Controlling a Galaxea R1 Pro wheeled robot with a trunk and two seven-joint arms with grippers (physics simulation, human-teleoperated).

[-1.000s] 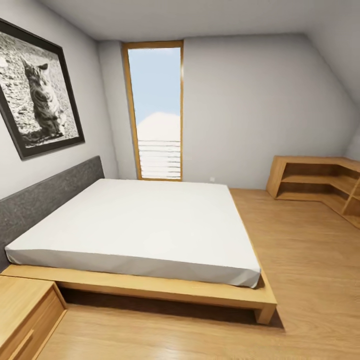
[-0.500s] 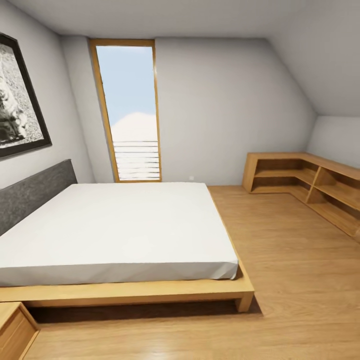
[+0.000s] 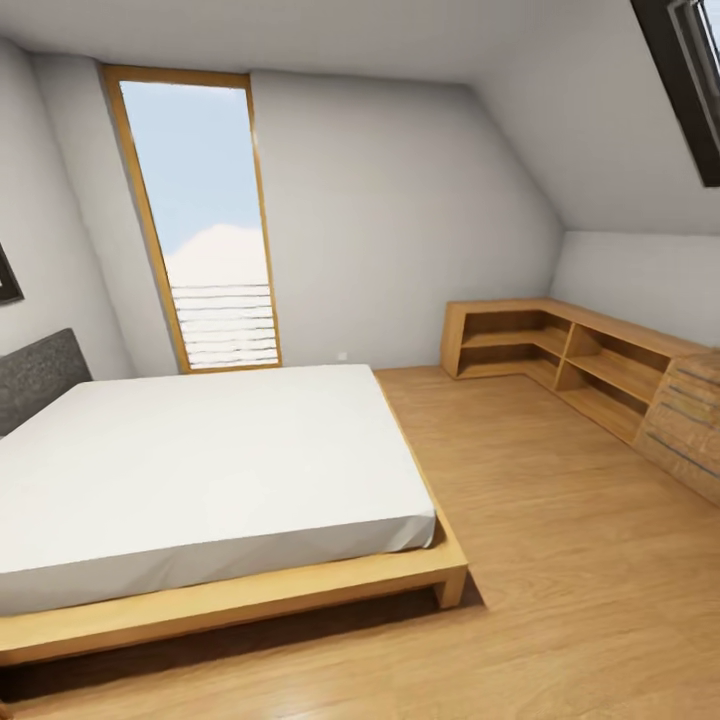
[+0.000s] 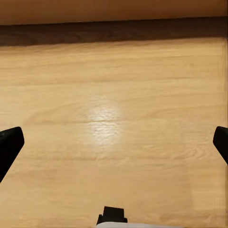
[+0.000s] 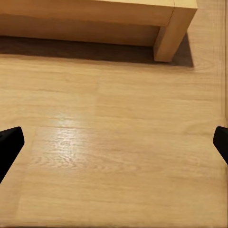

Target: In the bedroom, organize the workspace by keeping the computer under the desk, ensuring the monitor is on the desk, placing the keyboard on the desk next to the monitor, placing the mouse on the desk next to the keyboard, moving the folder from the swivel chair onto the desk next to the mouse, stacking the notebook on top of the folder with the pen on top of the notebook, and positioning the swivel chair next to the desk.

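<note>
Two pincers point(image 4: 114, 142) point(image 5: 114, 142) gape wide, empty over bare floor point(image 3: 560, 560); we see bed point(image 3: 200, 470) and shelves point(image 3: 560, 350) ahead, no bench to steer by.

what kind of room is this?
A bedroom, likely an attic one: a low wooden-framed bed with a white mattress, a sloped ceiling, a tall window, and low corner shelving on wood flooring.

Bed point(image 3: 200, 470): near-left corner and most of the grey headboard point(image 3: 35, 375) cut by the head view's left edge. Dark frame point(image 3: 6, 280) on left wall: a sliver only, contents not readable. Skylight point(image 3: 690, 70): cut at the top right corner. Shelf unit point(image 3: 560, 355): its far right end runs off-frame, blurred there. Left gripper point(image 4: 114, 142), right gripper point(image 5: 114, 142): fingertips only, at picture edges.
</note>
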